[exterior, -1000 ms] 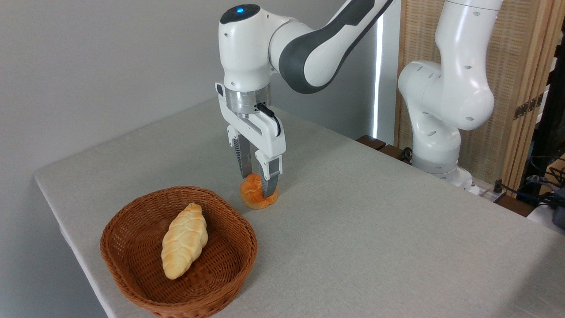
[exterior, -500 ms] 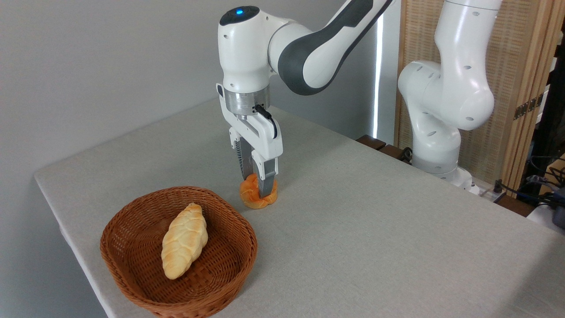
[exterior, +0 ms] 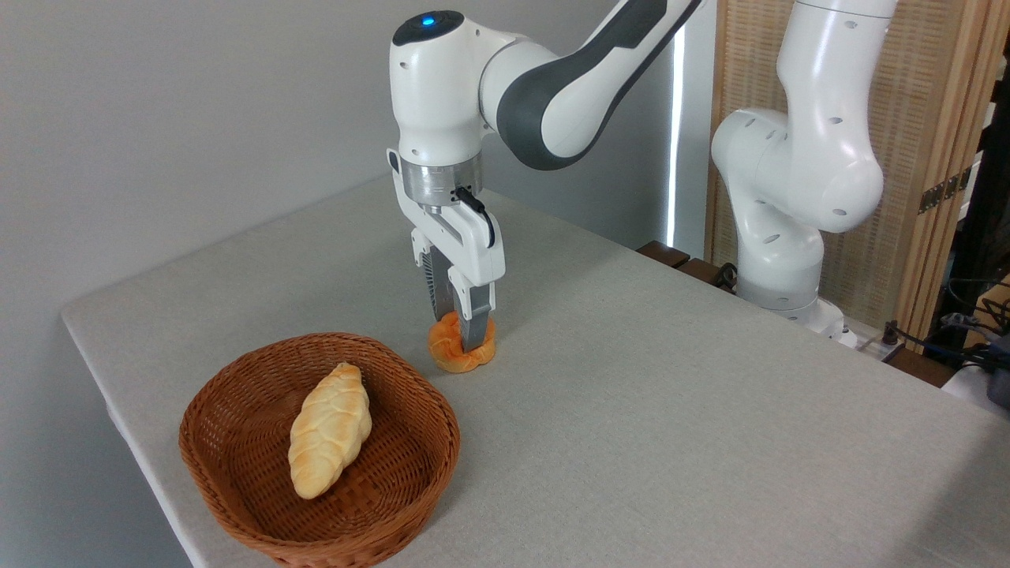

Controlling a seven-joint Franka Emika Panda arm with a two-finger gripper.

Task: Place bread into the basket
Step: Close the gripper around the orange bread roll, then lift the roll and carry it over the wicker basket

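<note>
The bread, a small orange-golden knotted bun, sits on the grey table just behind the right rim of the basket. My gripper points straight down with its fingers around the top of the bun, still closing on it. The near finger hides part of the bun. The basket is round, reddish-brown wicker, at the table's front left corner.
A long pale-yellow braided loaf lies inside the basket. The robot's white base stands at the back right beside a wooden screen. The table's left edge runs close past the basket.
The fingers have closed in on the bun. The gripper and bun have not risen; the basket and loaf have not moved.
</note>
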